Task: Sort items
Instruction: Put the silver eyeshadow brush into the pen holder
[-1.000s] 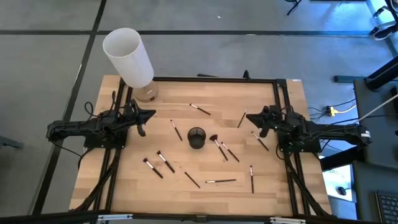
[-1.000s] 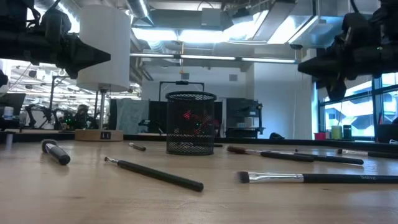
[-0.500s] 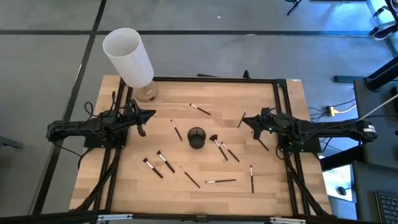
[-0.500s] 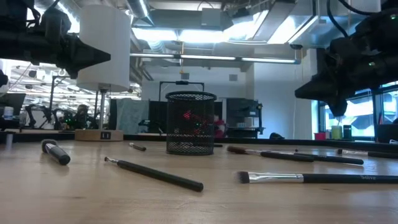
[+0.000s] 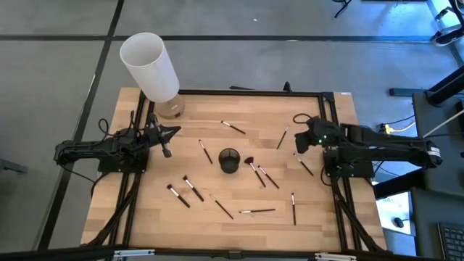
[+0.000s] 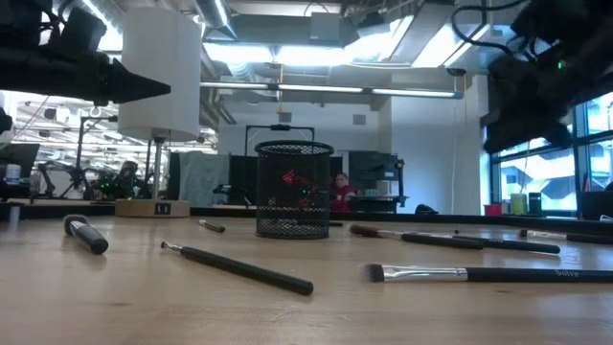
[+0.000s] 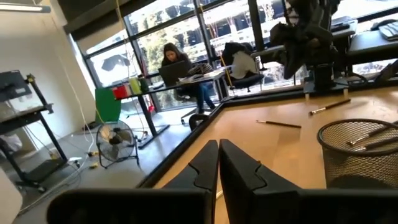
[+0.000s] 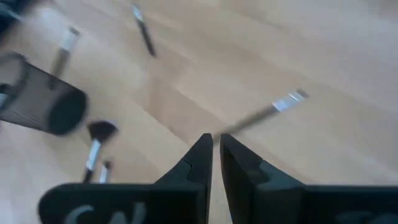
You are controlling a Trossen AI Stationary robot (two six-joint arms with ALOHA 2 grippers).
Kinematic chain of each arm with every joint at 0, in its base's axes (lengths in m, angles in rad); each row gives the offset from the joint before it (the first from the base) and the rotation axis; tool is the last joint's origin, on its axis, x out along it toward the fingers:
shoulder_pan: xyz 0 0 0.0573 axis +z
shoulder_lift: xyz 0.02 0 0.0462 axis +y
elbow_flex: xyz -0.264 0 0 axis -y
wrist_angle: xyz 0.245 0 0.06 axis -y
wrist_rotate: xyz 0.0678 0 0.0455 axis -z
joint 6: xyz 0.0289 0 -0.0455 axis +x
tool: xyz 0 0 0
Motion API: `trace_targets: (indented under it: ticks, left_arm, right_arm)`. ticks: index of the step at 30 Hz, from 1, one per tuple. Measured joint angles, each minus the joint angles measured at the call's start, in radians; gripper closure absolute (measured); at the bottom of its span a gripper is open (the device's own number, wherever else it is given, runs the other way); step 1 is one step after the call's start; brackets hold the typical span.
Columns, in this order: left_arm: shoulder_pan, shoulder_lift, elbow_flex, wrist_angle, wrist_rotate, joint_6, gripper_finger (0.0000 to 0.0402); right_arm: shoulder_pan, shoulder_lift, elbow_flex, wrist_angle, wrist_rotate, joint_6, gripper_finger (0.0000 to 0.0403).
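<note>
Thin dark makeup brushes lie flat and scattered on the wooden table, among them one (image 5: 233, 127) toward the far edge, one (image 5: 282, 138) near my right gripper and one (image 5: 257, 211) toward the near edge. The low view shows two close up (image 6: 239, 268) (image 6: 479, 274). My left gripper (image 5: 168, 138) (image 7: 219, 152) hovers shut over the table's left part, pointing almost level across the table. My right gripper (image 5: 299, 141) (image 8: 216, 144) hangs shut above the table's right part, tipped down over a silver-ferruled brush (image 8: 261, 115).
A black mesh cup (image 5: 229, 160) (image 6: 294, 189) stands mid-table, with brushes behind it showing through the mesh in the left wrist view (image 7: 357, 152). A tall white cylinder (image 5: 148, 67) stands on a small base at the far left corner. A black frame (image 5: 250, 93) borders the table. A person sits in the room beyond.
My right gripper dipped over the table's right part. It has since shifted a little toward the table's right, its arm swinging toward the far edge. The brushes and cup lie as before.
</note>
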Motion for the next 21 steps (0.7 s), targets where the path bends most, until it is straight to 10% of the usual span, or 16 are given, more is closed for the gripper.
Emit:
trace_targets:
  ticks: [14, 21]
  left_arm:
    - [0.000, 0.000, 0.000, 0.017, 0.068, -0.330, 0.0390]
    - [0.000, 0.000, 0.000, 0.013, 0.114, -0.374, 0.0389]
  right_arm:
    - [0.000, 0.449, 0.117, -0.165, -0.119, -0.031, 0.0362]
    - [0.000, 0.512, 0.118, -0.076, -0.140, -0.070, 0.0267]
